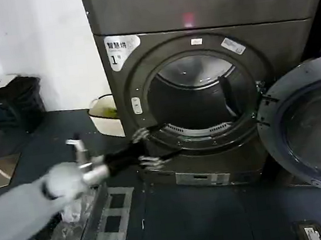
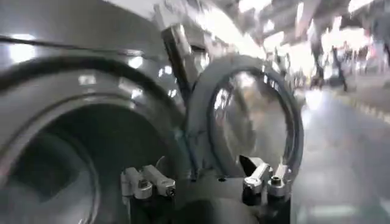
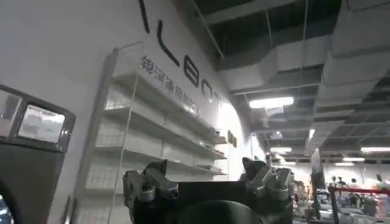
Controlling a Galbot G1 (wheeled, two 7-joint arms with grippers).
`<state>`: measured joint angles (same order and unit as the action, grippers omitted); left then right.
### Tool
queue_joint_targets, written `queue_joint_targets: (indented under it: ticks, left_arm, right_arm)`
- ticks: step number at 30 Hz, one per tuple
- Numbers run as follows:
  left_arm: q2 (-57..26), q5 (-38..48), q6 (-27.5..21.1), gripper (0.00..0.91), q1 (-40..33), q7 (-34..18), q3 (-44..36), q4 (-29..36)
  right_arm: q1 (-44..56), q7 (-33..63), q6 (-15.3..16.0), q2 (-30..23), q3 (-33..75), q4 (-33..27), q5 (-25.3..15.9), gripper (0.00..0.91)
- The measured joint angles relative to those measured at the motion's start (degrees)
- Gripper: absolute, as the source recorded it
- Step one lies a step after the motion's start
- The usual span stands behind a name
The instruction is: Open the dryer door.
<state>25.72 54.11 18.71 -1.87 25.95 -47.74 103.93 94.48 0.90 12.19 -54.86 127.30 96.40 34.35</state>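
The dryer door (image 1: 310,130) stands swung wide open at the right of the head view, its chrome ring and dark glass clear of the dryer (image 1: 205,13), whose drum mouth gapes in the middle. My left gripper (image 1: 145,148) hovers released, fingers spread, near the opening's lower left rim. My right gripper (image 3: 207,182) is unclenched, empty, facing wall shelves (image 3: 152,122).

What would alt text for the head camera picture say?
The dryer door stands swung open to the right of the dryer, baring its dark drum. The left gripper, fingers open and empty, hangs before the opening's lower left rim.
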Motion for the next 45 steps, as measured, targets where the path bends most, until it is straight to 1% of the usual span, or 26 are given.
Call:
queue_joint_targets:
  ticks: [4,7,12,13,15,18,21,27,29,33,35,40,45]
  left_arm:
    - [-5.4,-4.5,-3.2,0.907,-2.9,5.6,-3.6,-2.0]
    - [-8.0,-8.6,-5.5,0.907,-4.9,8.6,-6.5,-4.0]
    - [-10.0,-16.1,-6.9,0.907,-8.6,12.6,-11.7,-7.8]
    - [-10.4,-18.1,-6.3,0.907,-9.5,14.0,-12.9,-8.8]
    - [-10.4,-22.8,-3.0,0.907,-10.6,17.1,-14.9,-10.6]
    - [-10.5,-28.2,0.8,0.907,-11.5,19.9,-16.1,-13.5]
    - [-10.2,-32.8,4.0,0.907,-12.3,21.7,-16.6,-16.5]
    - [-10.0,-39.3,7.4,0.907,-12.8,23.8,-16.6,-21.9]
    - [-10.0,-41.9,8.0,0.907,-12.0,24.4,-15.5,-22.5]
    - [-10.0,-43.7,8.8,0.907,-9.7,24.6,-12.7,-23.9]
    - [-10.0,-45.9,9.1,0.907,-8.0,24.6,-11.1,-24.5]
    - [-10.7,-47.8,9.7,0.907,-5.0,24.7,-8.1,-25.0]
    - [-11.5,-48.3,10.1,0.907,-3.5,24.7,-6.8,-24.5]
  right_arm:
    - [0.2,0.2,0.2,0.3,0.6,-0.2,-0.1,0.907]
    - [0.4,0.4,0.2,0.5,0.8,-0.6,0.0,0.907]
    - [0.6,0.6,0.1,0.9,1.0,-1.3,0.0,0.907]
    - [0.6,0.6,0.1,0.9,1.0,-1.3,0.0,0.907]
    - [0.6,0.6,0.1,0.9,0.9,-1.2,0.0,0.907]
    - [0.8,0.6,0.1,0.7,0.9,-1.1,0.0,0.907]
    - [0.9,0.6,0.1,0.7,1.1,-0.9,0.0,0.907]
    - [1.2,0.7,0.1,0.6,1.3,-0.5,0.0,0.907]
    - [1.2,1.0,0.1,0.4,1.0,-0.2,0.0,0.907]
    - [1.5,0.9,0.0,-0.1,0.9,0.2,0.0,0.907]
    - [1.9,0.9,0.0,-0.1,1.3,0.2,0.1,0.907]
    - [2.1,0.8,0.0,-0.2,1.8,0.7,0.4,0.907]
    - [2.0,0.8,-0.1,-0.9,1.6,1.2,0.4,0.907]
